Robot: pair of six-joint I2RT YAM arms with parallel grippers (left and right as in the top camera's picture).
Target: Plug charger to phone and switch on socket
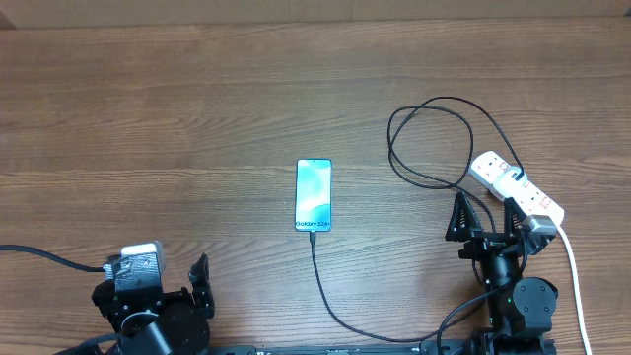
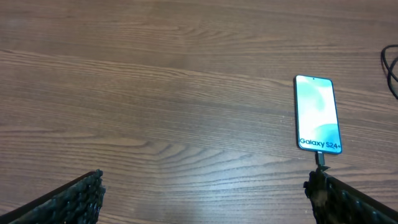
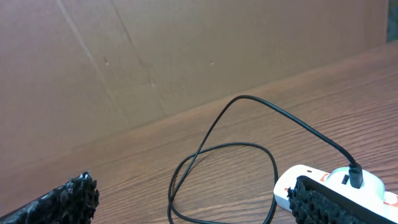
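So, overhead: the phone [image 1: 314, 194] is laid mid-bench [image 1: 148, 118], screen up, with the charger [image 1: 325, 286] plugged into its near end and looped round to the socket [image 1: 516, 187] at the right. The left fingers [image 1: 202, 279] are spread wide at the near left, nothing held. The right fingers [image 1: 458, 215] are spread wide too, empty, just near of the socket.

Left wrist: the phone [image 2: 317, 113] is seen far right, with the connector seated.

Right wrist: the cable loops [image 3: 233, 144] are laid left of the socket [image 3: 287, 186].
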